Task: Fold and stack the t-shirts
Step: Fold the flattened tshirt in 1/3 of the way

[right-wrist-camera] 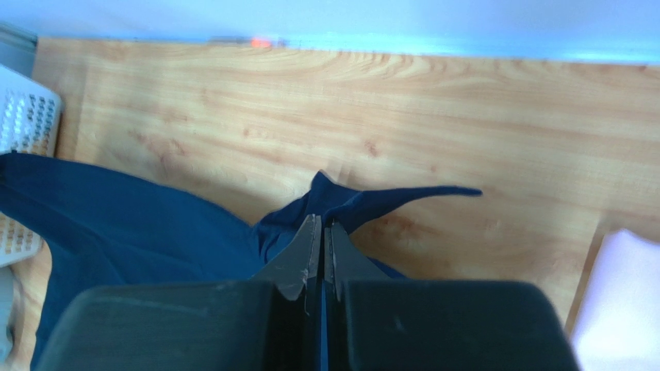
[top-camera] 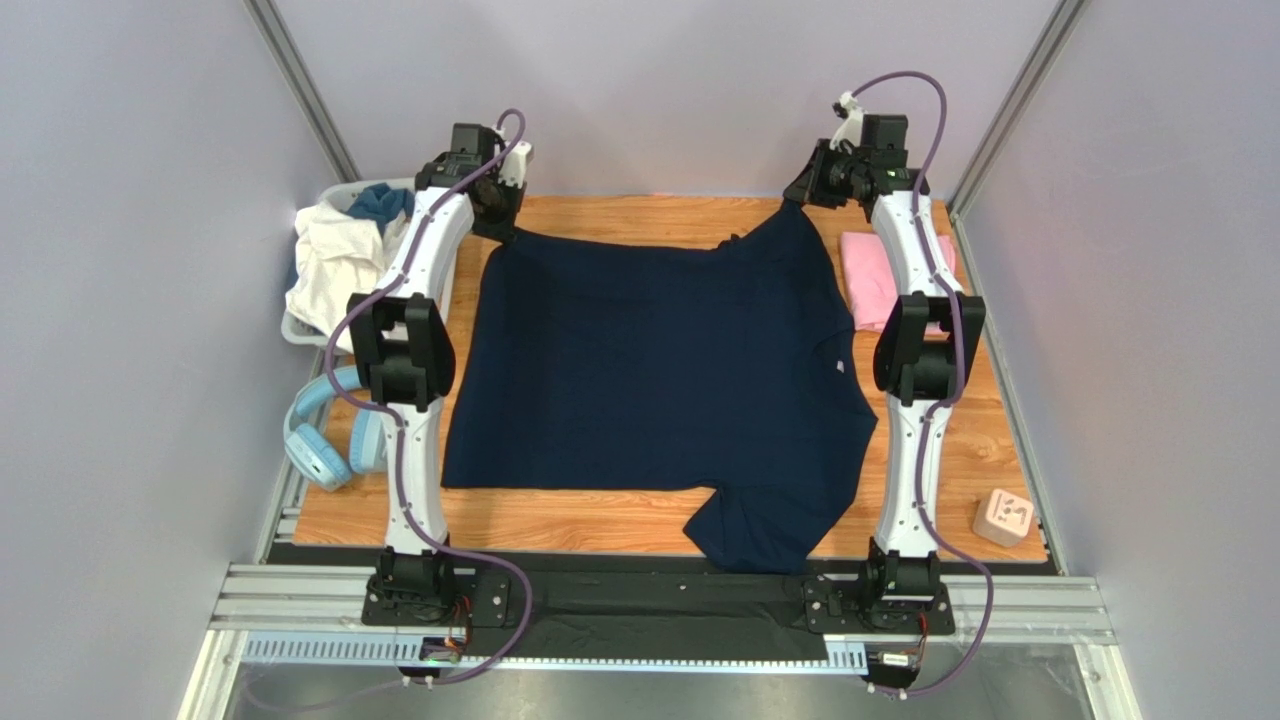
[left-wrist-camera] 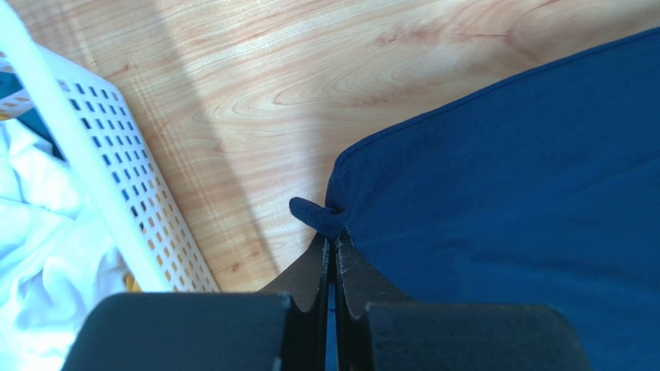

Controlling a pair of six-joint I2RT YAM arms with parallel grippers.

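Navy t-shirt [top-camera: 646, 375] cloth is caught in both claws. The left claw [left-wrist-camera: 331, 241] is clenched on a small rolled nub at a stitched hem corner. The right claw [right-wrist-camera: 321, 224] is clenched on a bunched peak of what looks like a sleeve, with a thin tongue of fabric trailing off to its right. Gripping the two far corners this way probably lets the arms lift that edge evenly and carry it over for a fold. Out from the claws, toward the arm bases, the shirt lies spread and mostly flat, matte and soft, its edges in gentle curves on the glossy wood-grain bench [top-camera: 601, 518]. Just left of the left claw stands a white perforated plastic basket [left-wrist-camera: 101, 170] holding crumpled white cloth [left-wrist-camera: 39, 232]. Right of the right claw, apart from the navy cloth, the pink t-shirt [top-camera: 879, 278] rests as a neat folded rectangle, likely the base for the stack. Light-blue headphones [top-camera: 319, 450] lie well back from the left claw, beside its arm.
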